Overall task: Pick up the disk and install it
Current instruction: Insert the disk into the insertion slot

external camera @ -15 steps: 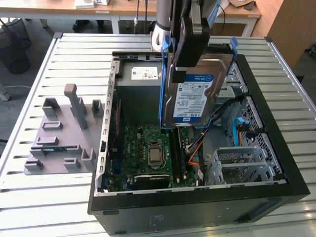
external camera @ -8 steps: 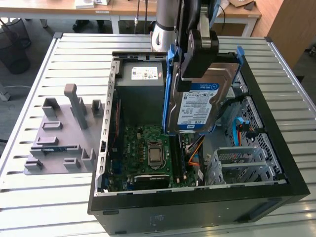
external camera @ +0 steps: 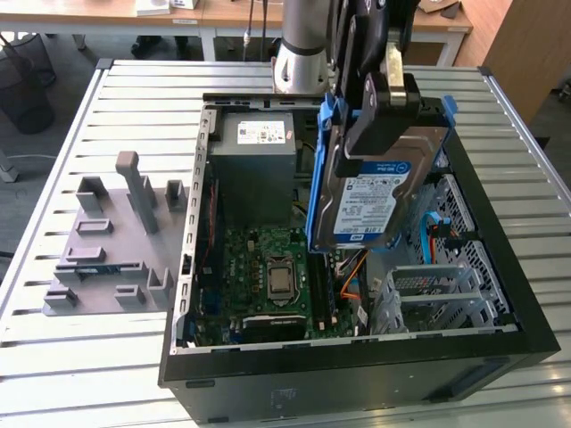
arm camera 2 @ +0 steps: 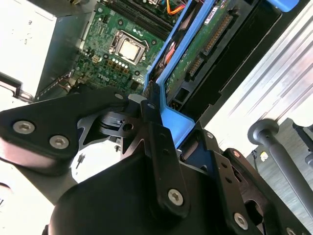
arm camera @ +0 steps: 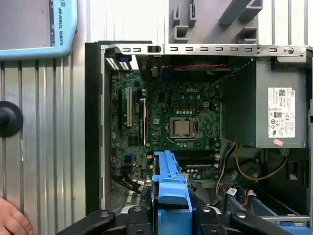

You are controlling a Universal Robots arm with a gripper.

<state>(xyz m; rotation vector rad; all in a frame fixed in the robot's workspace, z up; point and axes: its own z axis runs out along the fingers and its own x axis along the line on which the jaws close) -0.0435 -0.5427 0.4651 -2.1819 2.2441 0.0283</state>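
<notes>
The disk point(external camera: 373, 198), a silver hard drive with a blue-and-white label and a thin blue frame, hangs tilted on edge above the open computer case point(external camera: 357, 361). It sits over the case's side toward the exterior view's right. My gripper point(external camera: 373, 125) is shut on the disk's upper end, its black fingers clamping the blue frame. In the second wrist view the disk's blue frame runs away from the gripper point(arm camera 2: 178, 125). In the first wrist view the blue frame point(arm camera: 168, 188) sticks out between the gripper's point(arm camera: 171, 218) fingers, above the motherboard.
Inside the case lie the green motherboard point(external camera: 268, 267), a grey power supply box point(external camera: 252, 152) and a grey metal drive cage point(external camera: 437, 294) with orange and blue cables. A grey fixture plate point(external camera: 116, 241) lies on the slatted table. A person's hand point(arm camera: 12, 220) rests beside the case.
</notes>
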